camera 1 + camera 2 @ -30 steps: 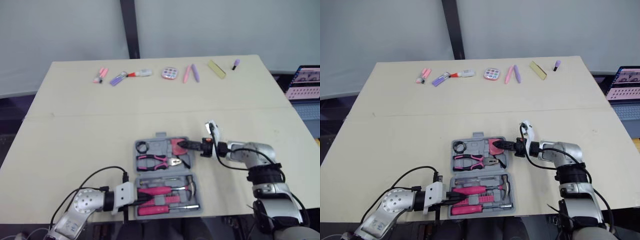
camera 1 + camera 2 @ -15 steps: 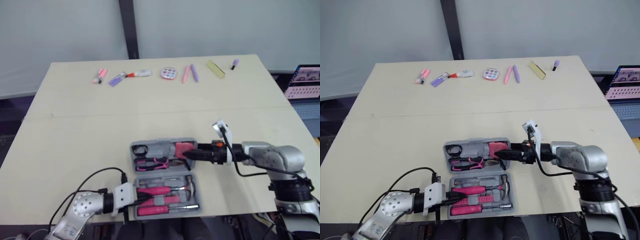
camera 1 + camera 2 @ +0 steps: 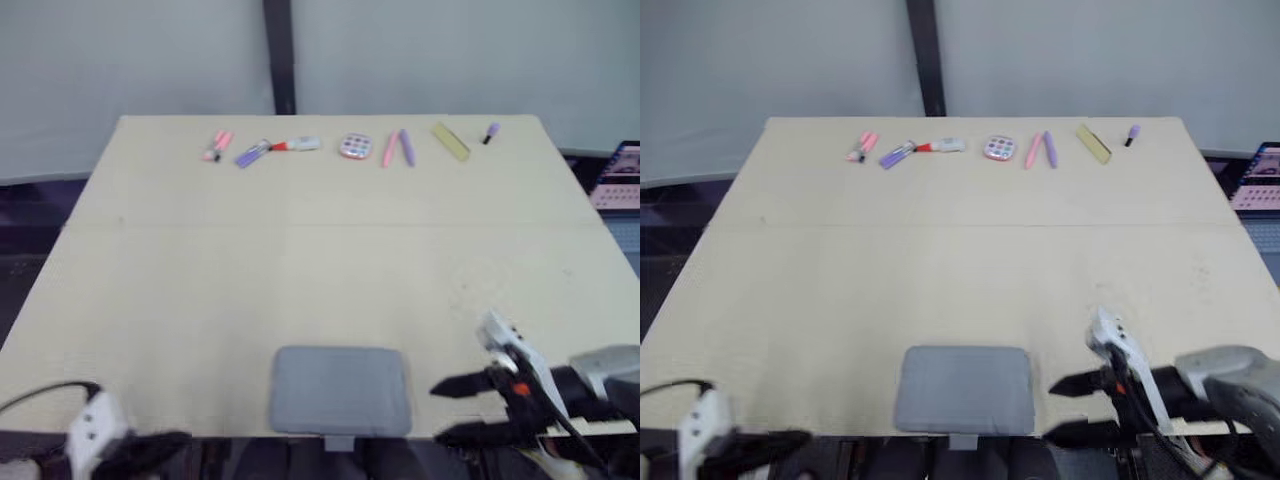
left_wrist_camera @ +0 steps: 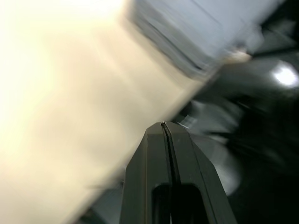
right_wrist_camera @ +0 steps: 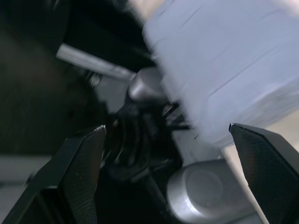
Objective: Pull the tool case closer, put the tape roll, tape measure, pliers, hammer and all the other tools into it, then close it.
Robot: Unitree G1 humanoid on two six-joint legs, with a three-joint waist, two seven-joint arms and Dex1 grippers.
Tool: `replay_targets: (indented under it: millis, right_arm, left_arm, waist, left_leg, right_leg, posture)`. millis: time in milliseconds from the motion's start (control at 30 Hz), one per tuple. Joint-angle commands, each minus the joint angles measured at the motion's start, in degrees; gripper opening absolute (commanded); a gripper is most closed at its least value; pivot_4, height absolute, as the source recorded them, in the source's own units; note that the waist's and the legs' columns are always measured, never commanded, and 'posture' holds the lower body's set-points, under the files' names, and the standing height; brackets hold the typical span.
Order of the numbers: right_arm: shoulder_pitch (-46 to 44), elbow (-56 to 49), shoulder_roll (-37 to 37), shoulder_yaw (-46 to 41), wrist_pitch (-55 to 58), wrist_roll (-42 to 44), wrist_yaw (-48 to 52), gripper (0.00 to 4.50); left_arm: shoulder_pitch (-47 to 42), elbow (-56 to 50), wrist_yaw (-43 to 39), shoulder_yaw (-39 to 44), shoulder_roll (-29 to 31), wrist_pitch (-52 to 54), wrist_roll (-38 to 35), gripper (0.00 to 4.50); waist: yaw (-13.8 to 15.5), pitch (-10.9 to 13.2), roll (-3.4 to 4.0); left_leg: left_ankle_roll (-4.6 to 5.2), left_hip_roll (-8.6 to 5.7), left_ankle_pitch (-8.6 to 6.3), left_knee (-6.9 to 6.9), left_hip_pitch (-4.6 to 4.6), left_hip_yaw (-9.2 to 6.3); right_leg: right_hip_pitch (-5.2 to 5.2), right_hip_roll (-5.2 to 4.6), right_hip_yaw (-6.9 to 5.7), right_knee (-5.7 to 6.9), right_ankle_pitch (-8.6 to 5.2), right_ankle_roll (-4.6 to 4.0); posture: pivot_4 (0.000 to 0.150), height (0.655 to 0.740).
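Note:
The grey tool case point(image 3: 340, 390) lies closed and flat at the table's front edge, its latch tab hanging over the rim. None of the tools can be seen. My right gripper point(image 3: 437, 412) hovers just right of the case at the table edge, open and holding nothing. In the right wrist view the case point(image 5: 219, 70) lies beyond the spread fingers. My left gripper point(image 3: 178, 440) is moving in the air at the front edge, left of the case and apart from it. In the left wrist view its fingers point(image 4: 159, 140) are pressed together with nothing between them, and the case corner point(image 4: 205, 28) lies ahead.
Along the table's far edge lie pink and purple markers point(image 3: 240, 153), a round patterned disc point(image 3: 354, 147), two more pens point(image 3: 397, 148), a yellow strip point(image 3: 450, 140) and a small purple bottle point(image 3: 490, 132). A laptop point(image 3: 620, 178) stands off the table's right side.
The case lid has come down and the case is now closed. My right gripper has let go of the lid and drawn back right. My left gripper has pulled away to the left. The camera has shifted.

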Motion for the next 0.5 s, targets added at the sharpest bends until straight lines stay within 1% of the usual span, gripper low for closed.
replay_targets:
  millis: [33, 100, 133, 167, 200, 300, 400, 500]
  right_arm:
    - [2.88, 2.57, 2.83, 1.21, -15.59, -9.61, 0.08, 4.46]
    - [4.02, 4.37, 5.45, 2.44, -22.37, -13.63, -0.91, 4.46]
    - [4.31, 5.07, 6.67, 2.79, -24.69, -14.84, -1.49, 4.46]
    - [4.70, 6.27, 8.66, 3.18, -28.34, -16.64, -2.24, 4.46]
    - [4.99, 7.43, 9.88, 3.77, -31.14, -18.37, -2.81, 4.46]
    - [4.33, 10.92, 12.94, 4.89, -36.56, -21.74, -5.06, 4.46]
    - [2.75, 13.49, 15.04, 4.82, -38.76, -23.07, -7.30, 4.46]
    - [0.38, 15.44, 15.87, 5.18, -39.37, -24.19, -9.27, 4.46]
  left_arm:
    - [-6.56, 2.06, 0.93, -2.42, 0.20, -1.53, 0.82, 0.00]
    - [-11.16, 3.55, 2.19, -6.32, -0.19, -3.09, 3.85, 0.00]
    - [-12.81, 4.14, 2.82, -7.86, -0.45, -3.73, 5.26, 0.00]
    - [-14.53, 4.77, 3.23, -9.78, -1.01, -4.75, 6.46, 0.00]
    - [-15.89, 5.40, 3.52, -11.49, -1.58, -6.18, 7.74, 0.00]
    - [-19.26, 7.08, 4.30, -15.22, -3.41, -8.41, 9.46, 0.00]
    - [-23.77, 10.04, 6.18, -19.39, -4.67, -9.23, 12.52, 0.00]
    - [-26.91, 12.42, 6.34, -21.70, -5.84, -10.33, 13.02, 0.00]
  waist:
    - [-0.33, -0.18, -0.29]
    - [-0.54, -0.25, -0.41]
    - [-0.71, -0.25, -0.41]
    - [-0.98, -0.24, -0.37]
    - [-1.24, -0.23, -0.34]
    - [-1.81, -0.20, -0.29]
    - [-1.85, -0.15, -0.22]
    - [-1.86, -0.13, -0.18]
  left_leg:
    - [0.02, 0.00, 0.02, -0.01, 0.01, 0.05]
    - [0.02, 0.00, 0.02, -0.08, 0.01, 0.05]
    - [0.02, 0.00, 0.03, -0.07, 0.01, 0.07]
    - [-0.13, 0.01, 0.10, -0.09, -0.03, 0.10]
    - [-0.30, 0.01, 0.20, -0.17, -0.03, 0.16]
    - [-0.33, 0.03, 0.20, -0.27, -0.05, 0.21]
    - [-0.34, 0.06, 0.22, -0.19, -0.03, 0.26]
    - [-0.38, 0.05, 0.34, -0.11, 0.01, 0.26]
  right_leg:
    - [0.06, 0.00, 0.06, -0.05, 0.06, -0.06]
    - [0.12, 0.00, 0.07, -0.16, 0.17, 0.11]
    - [0.12, 0.01, 0.07, -0.16, 0.51, 0.78]
    - [0.07, 0.01, 0.07, -0.20, 0.55, 0.87]
    - [0.03, 0.00, 0.10, -0.23, 0.56, 0.89]
    - [-0.07, 0.00, 0.09, -0.23, 0.55, 0.90]
    - [-0.07, 0.00, 0.09, -0.18, 0.56, 0.91]
    - [-0.03, -0.01, 0.11, -0.08, 0.63, 1.03]
  posture:
    - [0.150, 0.7400]
    - [0.150, 0.7400]
    - [0.150, 0.7400]
    - [0.150, 0.7400]
    - [0.150, 0.7400]
    - [0.150, 0.7400]
    - [0.150, 0.7400]
    - [0.150, 0.7400]
